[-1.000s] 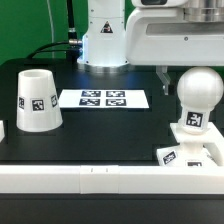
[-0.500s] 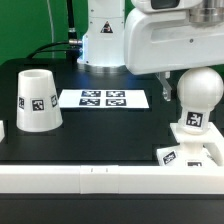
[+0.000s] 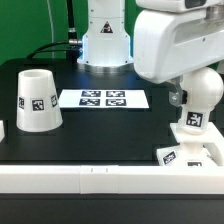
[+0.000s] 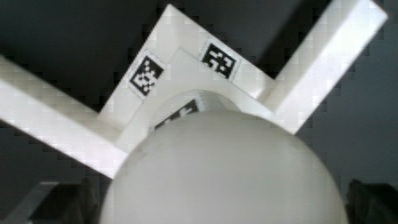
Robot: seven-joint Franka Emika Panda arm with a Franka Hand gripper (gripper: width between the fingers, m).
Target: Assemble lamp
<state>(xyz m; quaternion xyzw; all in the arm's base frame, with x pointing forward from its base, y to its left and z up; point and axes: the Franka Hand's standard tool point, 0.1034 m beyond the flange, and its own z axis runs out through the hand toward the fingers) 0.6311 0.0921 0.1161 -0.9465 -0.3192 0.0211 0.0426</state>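
Lamp base (image 3: 172, 155): a flat white square piece lying on the black surface (image 3: 110, 135) at the exterior view's right, close to the white front wall (image 3: 90, 178). Black-and-white tags show on its top face.
Bulb (image 3: 205, 92): a round white globe on a short neck, standing upright on the lamp base. A tag faces the camera on the neck. In the wrist view the globe fills the lower middle of the picture, seen from above, with the tagged base beyond it.
Shade (image 3: 35, 100): a large tapered white cup standing on the surface at the exterior view's left, well apart from the base and bulb. Its wide end is down and its narrow end is up, so its mouth rests on the surface and the inside shows through the open top. One tag faces the camera on its side.
Marker board (image 3: 103, 98): a thin flat white strip with printed tags, lying on the surface between the shade and the bulb, further back.
Robot arm (image 3: 175, 40): a big glossy white body hanging just above the bulb and covering the top of the globe.
Fingers (image 3: 180, 97): one dark finger shows just beside the globe, on the exterior view's left of it. The other is hidden in that view. They are spread, and I cannot tell whether they are pressing on the bulb.
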